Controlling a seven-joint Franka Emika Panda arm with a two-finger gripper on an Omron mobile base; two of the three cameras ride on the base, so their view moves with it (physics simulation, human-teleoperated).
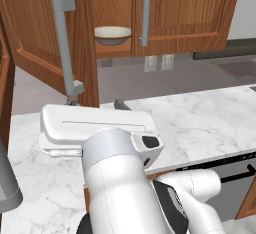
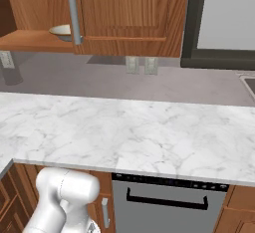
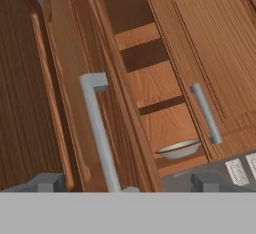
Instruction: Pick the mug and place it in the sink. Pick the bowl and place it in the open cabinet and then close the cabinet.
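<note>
Gripper stands with jaws apart and empty, short of and below the bar handle of the open cabinet door. Bowl rests on the cabinet shelf, near the front edge. Risk: a glancing push may slip off the handle, leaving the door ajar.

The white arm rises from the lower right of the left base view and reaches toward the left centre, its hand lying level. The gripper points away from the camera, jaws spread wide (nothing held between them); in the hand view its fingertips stand apart at the bottom
</note>
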